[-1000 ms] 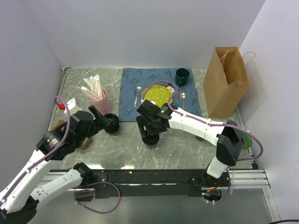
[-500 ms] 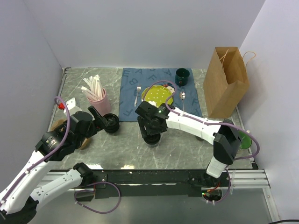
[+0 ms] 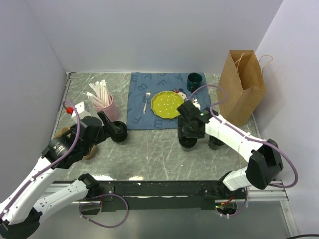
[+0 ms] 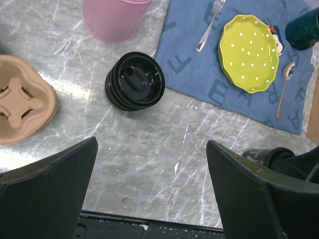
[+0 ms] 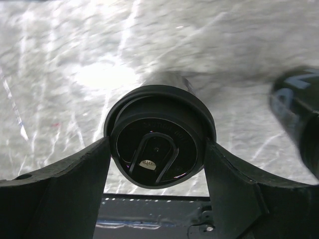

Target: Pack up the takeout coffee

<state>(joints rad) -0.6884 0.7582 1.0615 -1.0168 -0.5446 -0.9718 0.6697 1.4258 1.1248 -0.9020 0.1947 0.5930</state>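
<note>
Right gripper (image 5: 156,149): closing snugly on the takeout coffee (image 5: 159,137), fingers pressing both sides of its lid;
Cup: sitting low near the yellow plate (image 3: 167,104), short of the paper bag (image 3: 241,89);
Left gripper (image 4: 152,144): hanging wide open, gripping nothing;
Doing well: carrying it upright, keeping it low over the table.

black lid, clear greyish body on takeout coffee (image 5: 159,149) | pink cup (image 4: 113,17), white straws (image 3: 99,93) | lime-yellow plate (image 4: 248,52), white dots | blue placemat (image 4: 199,64), darker letter print | silver fork (image 4: 212,25) | dark green mug (image 3: 194,81) | brown paper bag (image 3: 240,89) | tan cup carrier (image 4: 22,104) | grey marble table (image 4: 164,149), pale veins
</note>
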